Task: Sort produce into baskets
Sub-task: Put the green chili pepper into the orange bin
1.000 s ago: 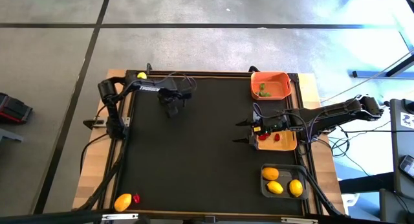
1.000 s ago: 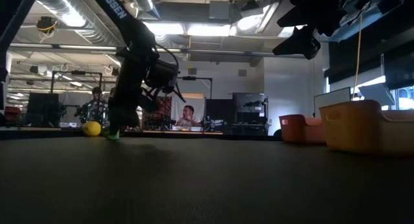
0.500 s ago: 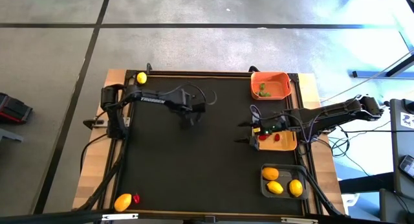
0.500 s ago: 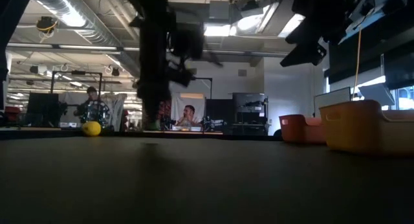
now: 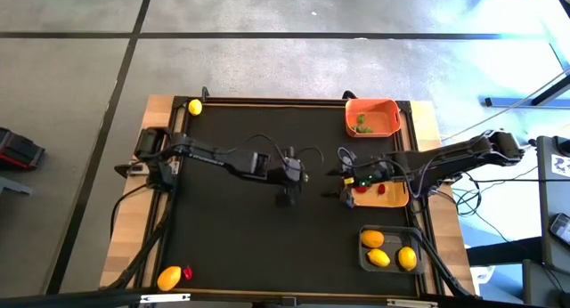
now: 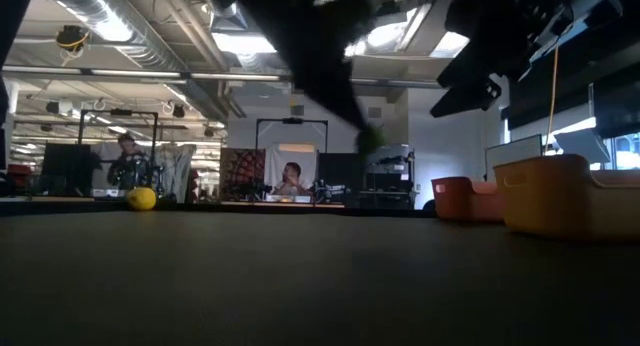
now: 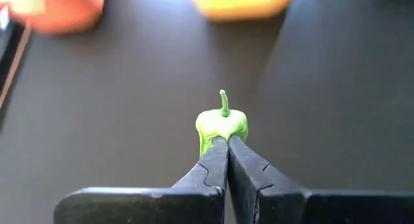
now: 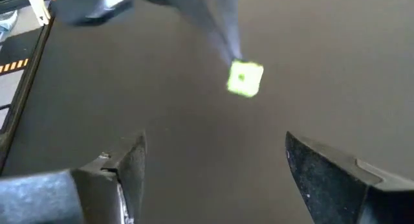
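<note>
My left gripper is over the middle of the black table, shut on a tiny green pepper-like piece. The piece also shows in the low view and in the right wrist view. My right gripper is open and empty, just left of the yellow-tan basket, facing the green piece. The orange basket holds green pieces. The yellow-tan basket holds red pieces. The dark basket holds three lemons. My left gripper pinches the green piece's lower body between its two fingertips. The stem points away from the fingers. The piece is lifted clear of the table.
A lemon lies on the black table at the far left, and also shows in the low view. Another lemon and a red piece lie at the near left corner. People stand in the room behind the table.
My left gripper has carried the green piece from the table's far left toward the right and nearer, up off the table, and now hangs close to my right gripper.
</note>
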Available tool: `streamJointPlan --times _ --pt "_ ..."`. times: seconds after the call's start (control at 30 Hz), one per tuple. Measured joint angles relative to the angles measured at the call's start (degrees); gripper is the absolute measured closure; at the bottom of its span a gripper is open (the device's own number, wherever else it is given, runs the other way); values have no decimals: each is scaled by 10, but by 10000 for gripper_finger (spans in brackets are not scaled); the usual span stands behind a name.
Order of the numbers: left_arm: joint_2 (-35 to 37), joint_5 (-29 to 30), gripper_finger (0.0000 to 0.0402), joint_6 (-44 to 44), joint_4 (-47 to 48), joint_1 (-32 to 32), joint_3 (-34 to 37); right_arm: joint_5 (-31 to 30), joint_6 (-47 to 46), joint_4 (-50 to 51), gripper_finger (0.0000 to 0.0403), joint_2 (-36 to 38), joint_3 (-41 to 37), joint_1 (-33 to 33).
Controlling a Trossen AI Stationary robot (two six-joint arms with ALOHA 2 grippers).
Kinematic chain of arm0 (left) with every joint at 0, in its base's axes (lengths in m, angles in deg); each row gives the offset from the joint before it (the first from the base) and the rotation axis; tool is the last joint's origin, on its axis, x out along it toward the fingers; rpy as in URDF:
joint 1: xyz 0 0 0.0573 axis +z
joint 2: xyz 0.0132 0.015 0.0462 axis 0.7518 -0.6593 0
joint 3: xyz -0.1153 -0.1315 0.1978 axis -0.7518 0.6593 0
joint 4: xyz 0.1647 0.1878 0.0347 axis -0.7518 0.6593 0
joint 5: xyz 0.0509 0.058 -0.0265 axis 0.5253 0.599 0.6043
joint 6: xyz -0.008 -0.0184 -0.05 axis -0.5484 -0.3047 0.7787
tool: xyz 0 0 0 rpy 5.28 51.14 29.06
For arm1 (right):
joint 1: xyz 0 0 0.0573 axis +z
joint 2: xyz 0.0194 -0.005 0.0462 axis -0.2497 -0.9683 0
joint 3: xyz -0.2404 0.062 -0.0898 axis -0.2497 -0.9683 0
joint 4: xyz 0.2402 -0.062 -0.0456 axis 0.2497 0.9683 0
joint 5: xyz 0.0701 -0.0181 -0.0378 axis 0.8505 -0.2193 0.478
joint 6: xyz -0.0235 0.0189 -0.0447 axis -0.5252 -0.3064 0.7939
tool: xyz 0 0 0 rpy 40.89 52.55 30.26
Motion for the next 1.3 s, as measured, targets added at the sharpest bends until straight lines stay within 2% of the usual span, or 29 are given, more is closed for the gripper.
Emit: streamJointPlan --times 0.13,0.57,0.7,1.07,1.2,1.3 --pt "0 0 400 -1 -73 -23 0 0 1 -5 107 -20 0 0" --pt "0 -4 399 12 -151 -53 0 -16 19 -97 116 -54 0 31" --pt "0 -4 398 26 -150 -52 0 -10 19 -122 162 -54 0 31" --pt "0 -3 398 27 -155 -52 0 -9 25 -122 351 -55 0 30" --pt "0 -4 386 28 -155 -52 0 -8 32 -118 391 -55 0 30" --pt "0 -3 351 34 -154 -51 0 -8 34 -116 398 -55 0 30"
